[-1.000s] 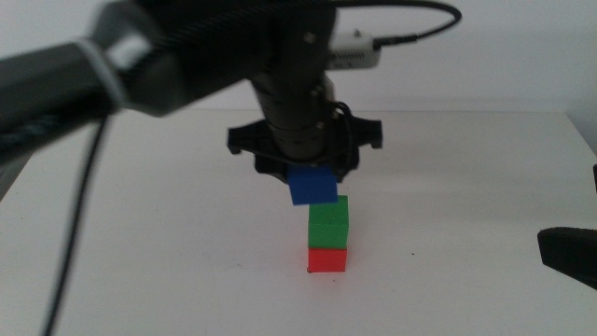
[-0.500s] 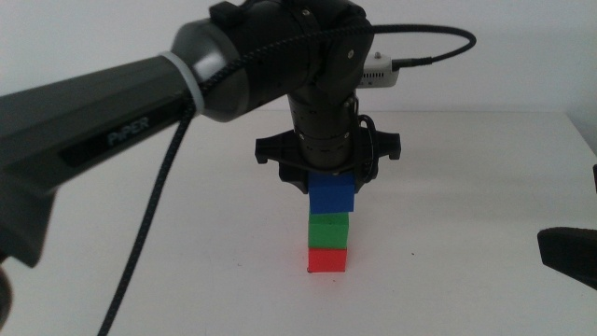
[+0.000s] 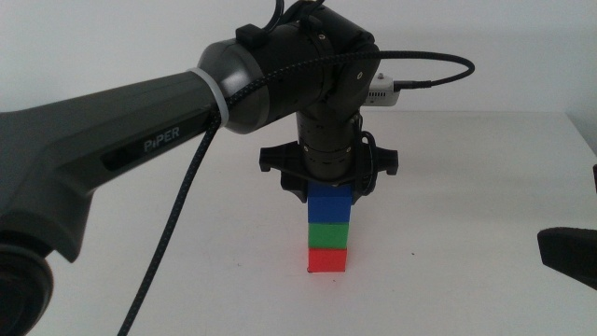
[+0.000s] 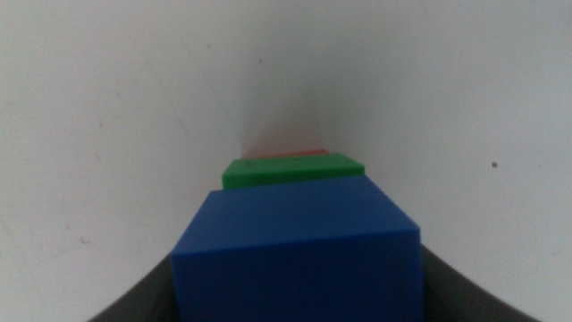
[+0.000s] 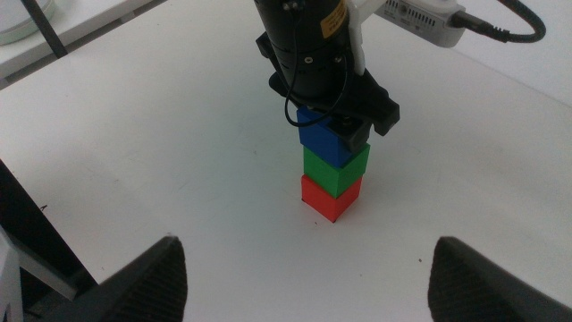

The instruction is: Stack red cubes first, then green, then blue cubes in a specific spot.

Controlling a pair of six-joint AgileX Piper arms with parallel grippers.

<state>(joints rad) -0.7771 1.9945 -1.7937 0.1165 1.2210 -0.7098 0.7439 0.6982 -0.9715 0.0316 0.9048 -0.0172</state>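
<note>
Blue cube (image 3: pixel 330 204) (in left tool (image 3: pixel 329 189)), square atop green (image 3: pixel 329 233), red (image 3: pixel 327 259)

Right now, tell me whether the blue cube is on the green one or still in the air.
On it: the blue cube rests on the green cube with no gap, left hand clamped on it.

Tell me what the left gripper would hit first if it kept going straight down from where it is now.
The left gripper, shut on the blue cube, points down; that cube already looks seated on the green cube, so the stack blocks it.

I see a white table (image 3: pixel 485 168) under soft, even light, its far edge at twelve o'clock meeting a plain pale wall (image 3: pixel 522 56).
</note>
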